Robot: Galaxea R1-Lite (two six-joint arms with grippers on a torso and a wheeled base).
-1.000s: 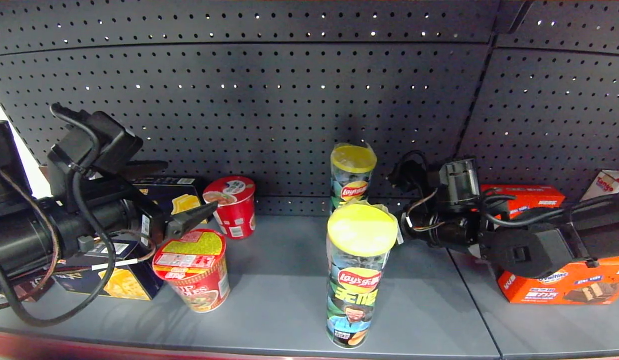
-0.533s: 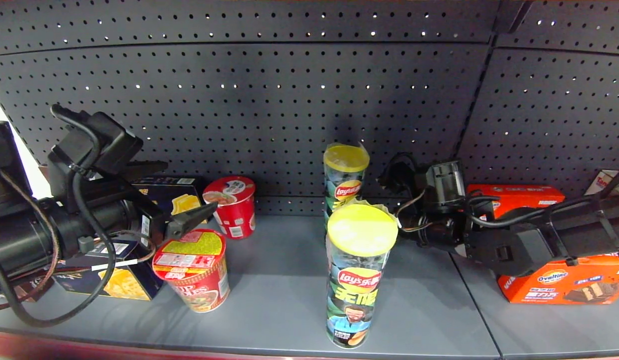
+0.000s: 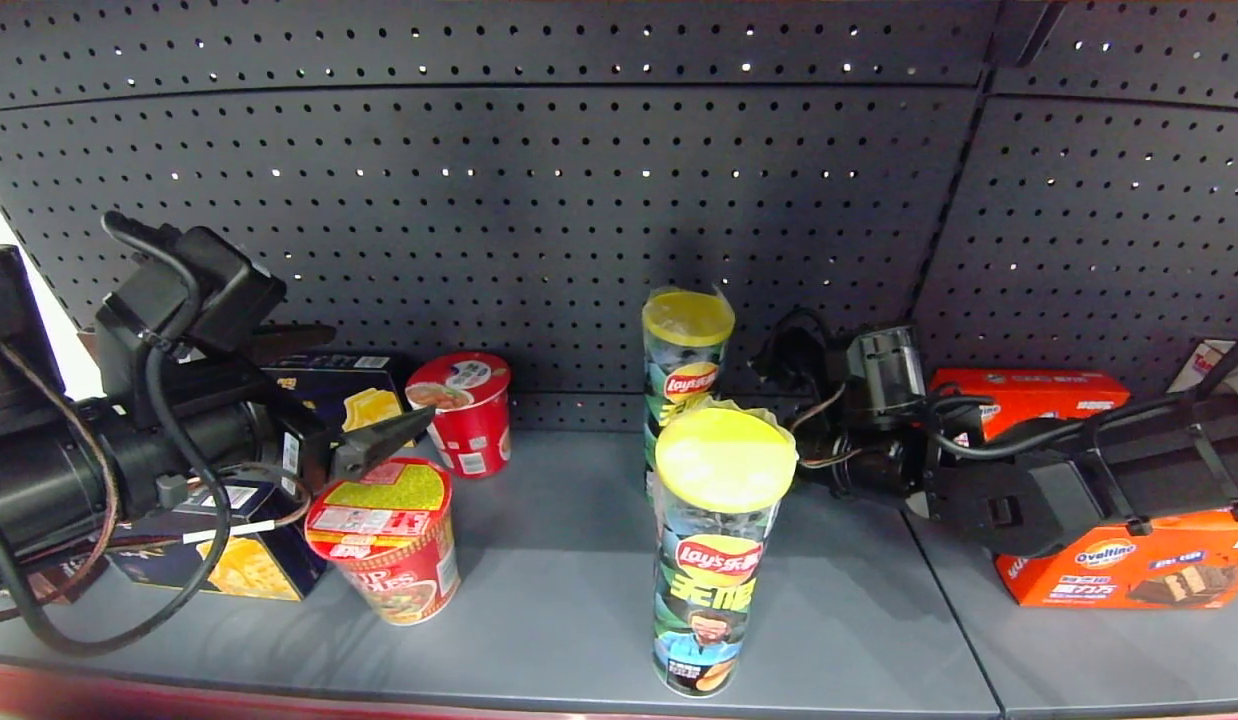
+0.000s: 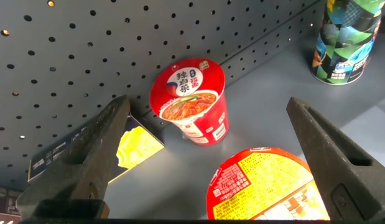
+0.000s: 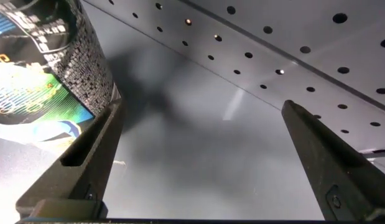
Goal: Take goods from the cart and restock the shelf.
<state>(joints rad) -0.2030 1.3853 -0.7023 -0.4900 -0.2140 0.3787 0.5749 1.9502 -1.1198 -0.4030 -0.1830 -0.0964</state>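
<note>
Two tall chip cans with yellow lids stand mid-shelf: one in front (image 3: 717,560), one near the pegboard (image 3: 685,365). My right gripper (image 5: 201,104) is open beside the rear can (image 5: 37,74), which stands just past one fingertip, with bare shelf between the fingers. In the head view its wrist (image 3: 869,460) lies low on the shelf right of both cans. My left gripper (image 4: 208,102) is open above the front noodle cup (image 4: 267,186), holding nothing. A second red noodle cup (image 4: 192,102) stands behind it at the back wall.
Dark blue snack boxes (image 3: 239,560) lie at the left under my left arm. Orange boxes (image 3: 1129,570) sit at the right, another (image 3: 1039,385) behind them. The grey shelf (image 3: 559,560) has bare room between the front cup (image 3: 384,540) and the front can. The pegboard (image 3: 579,200) closes off the back.
The rear chip can has shifted a little to the left, and my right arm has moved left with it. The left arm and the noodle cups have stayed put.
</note>
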